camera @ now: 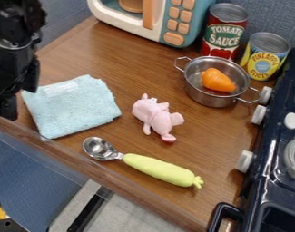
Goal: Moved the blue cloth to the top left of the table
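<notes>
1. Camera view, gripper: the black gripper [13, 102] is seen at the left edge, low beside the left side of the blue cloth [74, 106]. Contact cannot be confirmed. The pincer is apart, not together or clamped on a fold.
2. Cloth: laid flat and folded on the left part of the wooden table [92, 50], its near corner close to the near edge. A shiny pale patch is shown toward its far left.
3. Step in hand, judged: a grasp on the left part of the cloth; a release there cannot be ruled out. Far left is taken as the goal, so a shift toward the far side seems left to do.
4. How to do it well: a raised fold or edge should be pinched, with enough fabric caught; the tabletop should not be pressed hard. A slight lift is advised, then a smooth carry toward the far left, short of the toy microwave [195, 22]. Lowering should be done before release, so bunching is limited.
5. Risks: cloth may be slipped out of a shallow pinch, or its trailing side dragged. If swung right, the pink plush toy [155, 112] or the spoon [161, 169] could be brushed.
</notes>
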Robot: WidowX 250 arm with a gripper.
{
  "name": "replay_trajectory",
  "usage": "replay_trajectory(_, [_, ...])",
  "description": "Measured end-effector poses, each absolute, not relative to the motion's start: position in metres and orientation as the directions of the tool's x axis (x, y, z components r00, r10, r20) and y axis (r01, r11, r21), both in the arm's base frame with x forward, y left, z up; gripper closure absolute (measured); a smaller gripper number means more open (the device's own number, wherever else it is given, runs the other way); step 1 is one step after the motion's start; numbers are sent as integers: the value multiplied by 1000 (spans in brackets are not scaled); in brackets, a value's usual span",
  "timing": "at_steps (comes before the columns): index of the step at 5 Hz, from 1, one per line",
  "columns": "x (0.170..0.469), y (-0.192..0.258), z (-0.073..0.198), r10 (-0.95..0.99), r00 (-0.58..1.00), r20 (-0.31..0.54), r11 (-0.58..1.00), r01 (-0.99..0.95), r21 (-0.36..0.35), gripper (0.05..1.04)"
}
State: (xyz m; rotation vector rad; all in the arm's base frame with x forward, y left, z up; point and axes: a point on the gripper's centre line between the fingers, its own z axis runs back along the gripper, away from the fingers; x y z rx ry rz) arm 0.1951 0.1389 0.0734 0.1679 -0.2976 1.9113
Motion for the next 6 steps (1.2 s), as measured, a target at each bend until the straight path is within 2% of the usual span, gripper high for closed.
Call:
replay_trajectory(1, [197, 133, 86, 903, -366, 223, -334, -927, -169, 83])
replay_trajectory(2, [204, 123, 84, 920, -335, 203, -302, -937, -177, 83])
replay_trajectory(3, [221, 110, 63, 944, -273, 188, -251, -959, -130, 83])
replay_trajectory(4, [229, 109, 52, 950, -263, 170, -246, -963, -114, 84])
replay_trajectory(6, [241, 111, 48, 952, -248, 177, -232, -966, -111, 83])
